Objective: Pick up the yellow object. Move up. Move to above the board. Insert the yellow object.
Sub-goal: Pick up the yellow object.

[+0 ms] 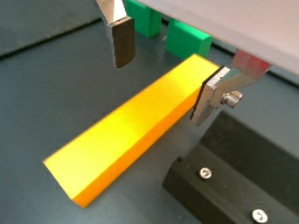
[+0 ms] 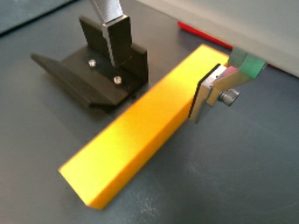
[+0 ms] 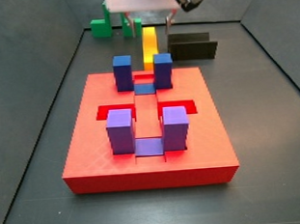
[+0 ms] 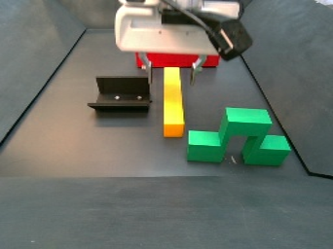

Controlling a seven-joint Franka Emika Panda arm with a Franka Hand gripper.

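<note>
I read no markings, gripper (image 1: pixel 166 74) jaws spread astride yellow object (image 1: pixel 135 131) on the floor, not clamping, board (image 3: pixel 148 133) well apart, fixture (image 4: pixel 120 94) beside bar.

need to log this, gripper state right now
Gripper: open, fingers either side of the yellow bar on the floor, neither touching it, not clamped.

Board (image 4: pixel 166 60) mostly hidden behind end effector (image 4: pixel 166 66).
</note>
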